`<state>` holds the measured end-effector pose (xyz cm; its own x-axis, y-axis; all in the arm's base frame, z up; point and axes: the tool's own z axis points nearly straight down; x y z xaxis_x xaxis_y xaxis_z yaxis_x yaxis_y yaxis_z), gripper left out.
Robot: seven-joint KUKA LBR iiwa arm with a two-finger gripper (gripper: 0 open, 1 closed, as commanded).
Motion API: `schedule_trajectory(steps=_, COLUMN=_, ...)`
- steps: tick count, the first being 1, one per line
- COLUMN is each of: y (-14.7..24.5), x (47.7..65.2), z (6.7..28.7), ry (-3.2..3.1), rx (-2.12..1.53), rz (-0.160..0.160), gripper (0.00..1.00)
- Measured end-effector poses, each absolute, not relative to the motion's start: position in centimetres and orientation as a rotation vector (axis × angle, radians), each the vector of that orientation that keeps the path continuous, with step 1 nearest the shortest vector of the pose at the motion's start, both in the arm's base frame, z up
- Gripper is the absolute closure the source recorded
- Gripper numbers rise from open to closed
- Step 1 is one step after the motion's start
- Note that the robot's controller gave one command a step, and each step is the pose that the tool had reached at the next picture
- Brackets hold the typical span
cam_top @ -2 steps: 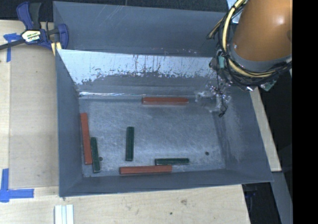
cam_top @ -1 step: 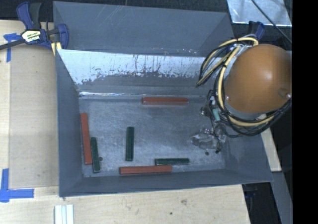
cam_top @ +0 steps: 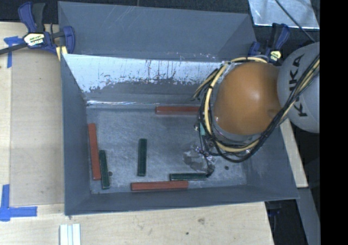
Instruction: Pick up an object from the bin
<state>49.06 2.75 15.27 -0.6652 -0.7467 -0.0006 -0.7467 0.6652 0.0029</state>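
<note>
The tool [cam_top: 200, 158], apart or together I cannot tell, is hovering beside the dark green stick [cam_top: 189, 176] at the bin's [cam_top: 73, 146] five o'clock, apparently approaching; lowering onto it likely follows.

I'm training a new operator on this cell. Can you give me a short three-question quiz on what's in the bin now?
1. How many red-brown sticks lie in the bin?
2. True or false: a dark green stick lies right beside the red-brown stick at the left wall.
3. Which lies nearest the gripper? A) left-wall red-brown stick B) front-right dark green stick C) back-wall red-brown stick
Key: 1) three; 2) true; 3) B
</note>
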Motion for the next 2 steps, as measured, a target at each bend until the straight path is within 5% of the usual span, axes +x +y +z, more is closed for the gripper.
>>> schedule_trajectory(steps=1, y=2.6, x=49.1, z=15.3, ry=-2.868, rx=1.286, rz=0.000, gripper=0.00)
schedule_trajectory(steps=2, y=5.8, x=50.6, z=9.3, ry=-2.763, rx=1.489, rz=-0.004, gripper=0.00)
